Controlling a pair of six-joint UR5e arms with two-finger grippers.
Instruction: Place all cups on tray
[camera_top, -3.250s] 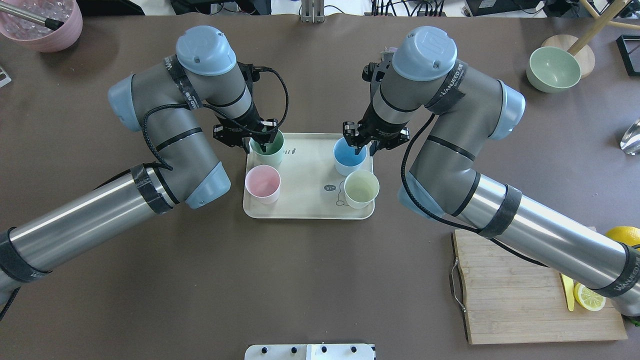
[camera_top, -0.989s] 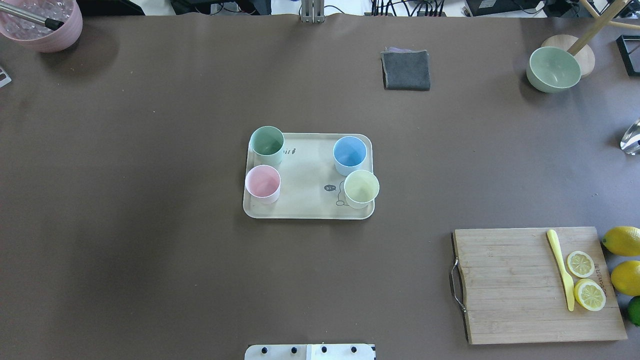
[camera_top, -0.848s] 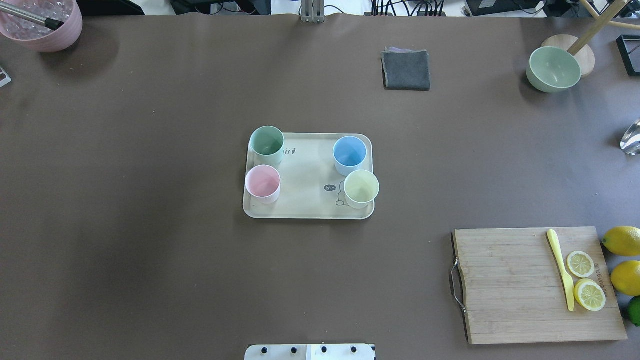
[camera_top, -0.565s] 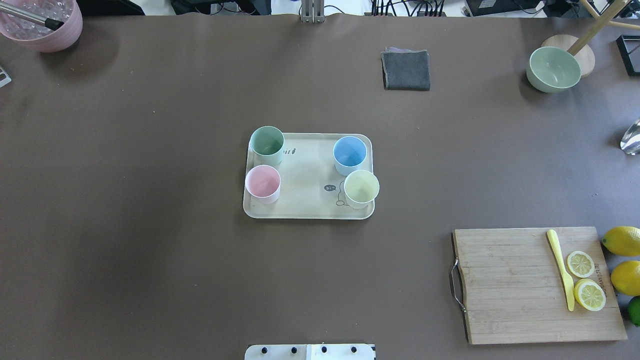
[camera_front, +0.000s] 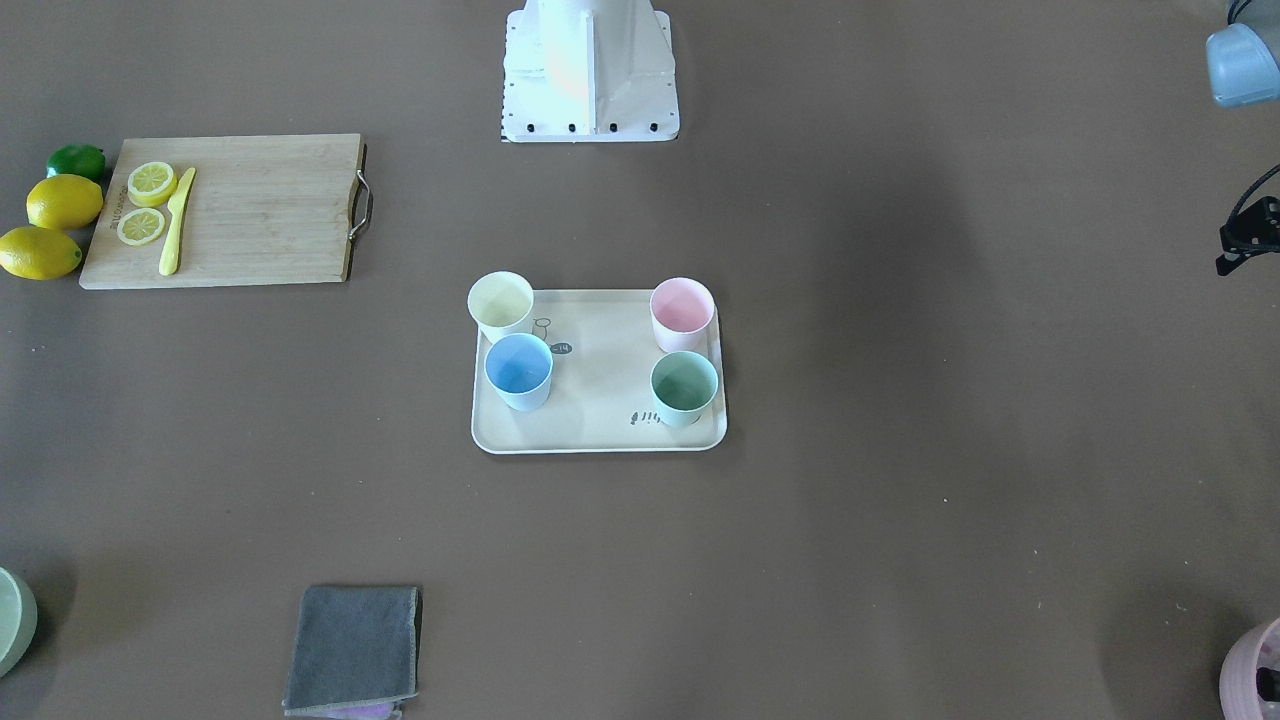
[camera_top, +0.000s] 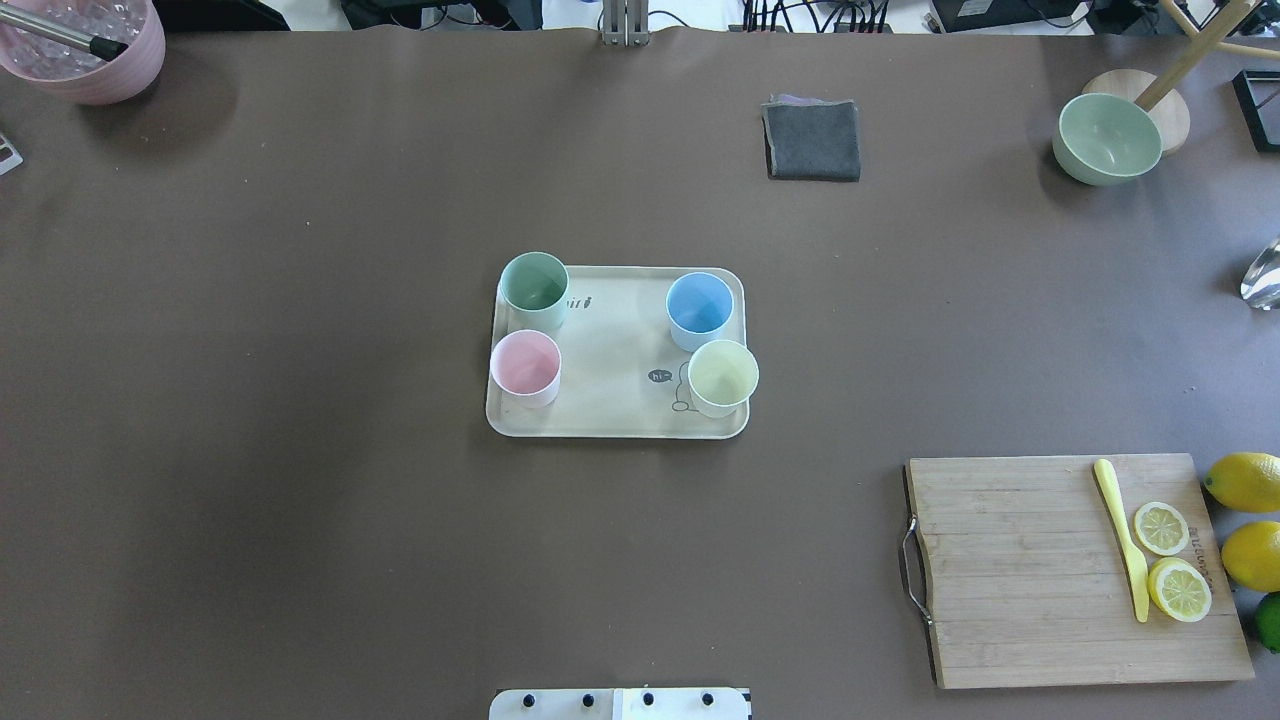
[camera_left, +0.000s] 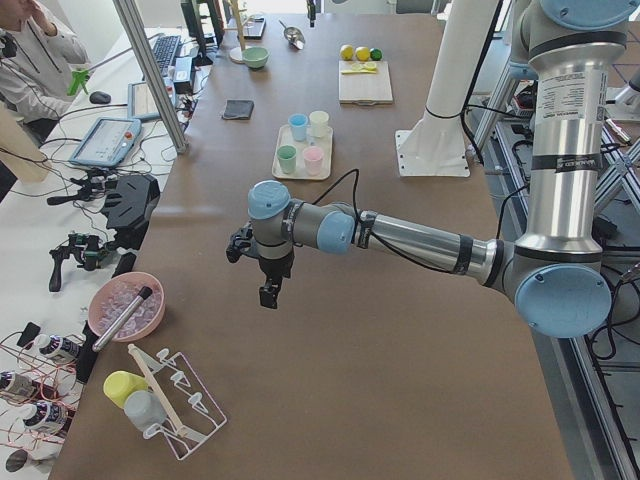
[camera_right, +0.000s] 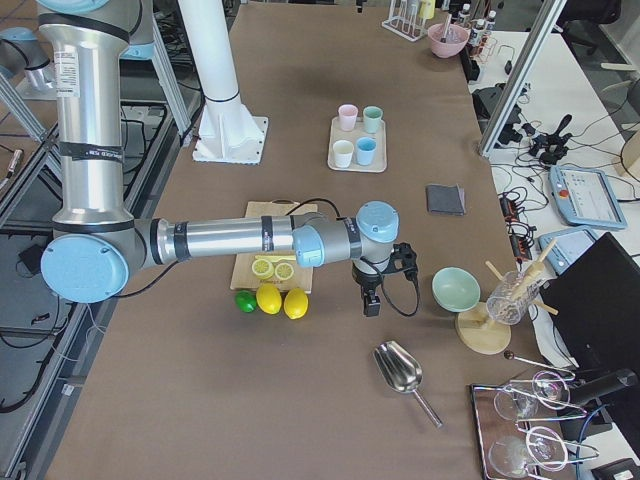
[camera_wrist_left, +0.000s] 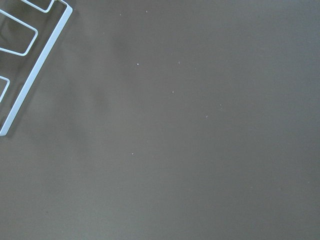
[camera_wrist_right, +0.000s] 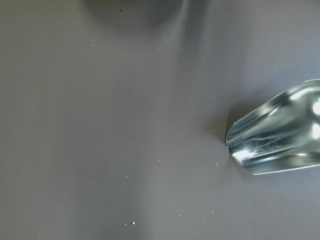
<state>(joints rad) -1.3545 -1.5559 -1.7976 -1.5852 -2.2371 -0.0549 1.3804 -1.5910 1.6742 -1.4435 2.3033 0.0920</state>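
Note:
The cream tray (camera_top: 615, 415) lies mid-table. Four cups stand upright on it: mint green (camera_top: 534, 290), pink (camera_top: 525, 365), light blue (camera_top: 700, 308) and pale yellow (camera_top: 723, 376). The tray (camera_front: 600, 430) also shows in the front-facing view. Both arms are away from it. My left gripper (camera_left: 270, 295) hangs over bare table near the table's left end, far from the tray (camera_left: 303, 165). My right gripper (camera_right: 372, 300) hangs near the right end, beside the lemons. I cannot tell whether either gripper is open or shut. Neither holds a cup.
A wooden cutting board (camera_top: 1020, 570) with lemon slices and a yellow knife lies at the near right, with whole lemons (camera_top: 1245, 480) beside it. A grey cloth (camera_top: 812, 140), a green bowl (camera_top: 1106, 138) and a mauve pot (camera_top: 85, 50) sit at the back. A metal scoop (camera_wrist_right: 280, 135) and a white wire rack (camera_wrist_left: 20, 50) lie near the ends.
Earlier both grippers were at the tray, the left at the green cup and the right at the blue cup. Both arms have since left the overhead view. The cups have not moved.

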